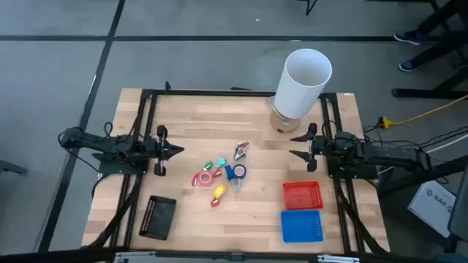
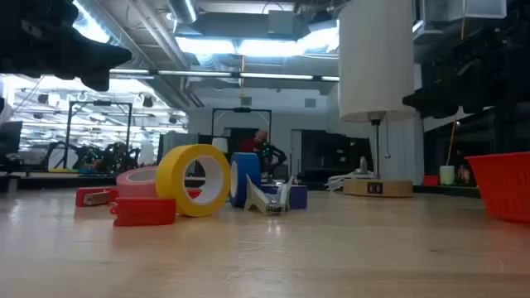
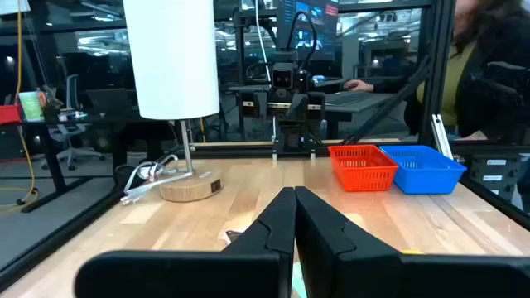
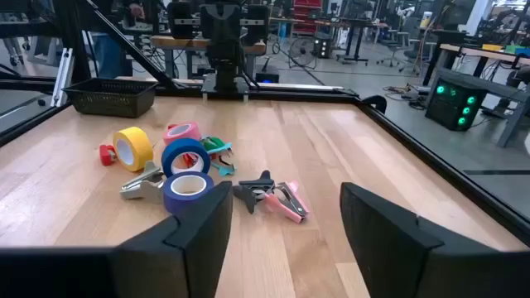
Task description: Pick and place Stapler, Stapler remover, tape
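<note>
The small things lie in a cluster at the table's middle. There is a pink-red tape roll [image 1: 201, 177], a blue roll [image 1: 238, 173] and a yellow roll [image 1: 218, 193], which stands on edge in the low view [image 2: 197, 180]. A pink and black stapler remover [image 4: 277, 197] lies on the side of the cluster nearest my right gripper. A small red stapler [image 2: 145, 211] rests flat beside the yellow roll. My left gripper [image 1: 179, 151] hovers shut to the left of the cluster. My right gripper [image 1: 292, 145] hovers open to its right. In the wrist views the left fingers [image 3: 294, 203] meet and the right fingers [image 4: 286, 223] stand wide apart.
A tall white cylinder [image 1: 303, 80] on a wooden base stands at the far edge, right of centre. A red basket [image 1: 302, 194] and a blue basket [image 1: 301, 225] sit near right, and a black basket [image 1: 159, 217] near left. A green clip [image 4: 215, 146] and a silvery item [image 4: 141, 184] lie among the rolls.
</note>
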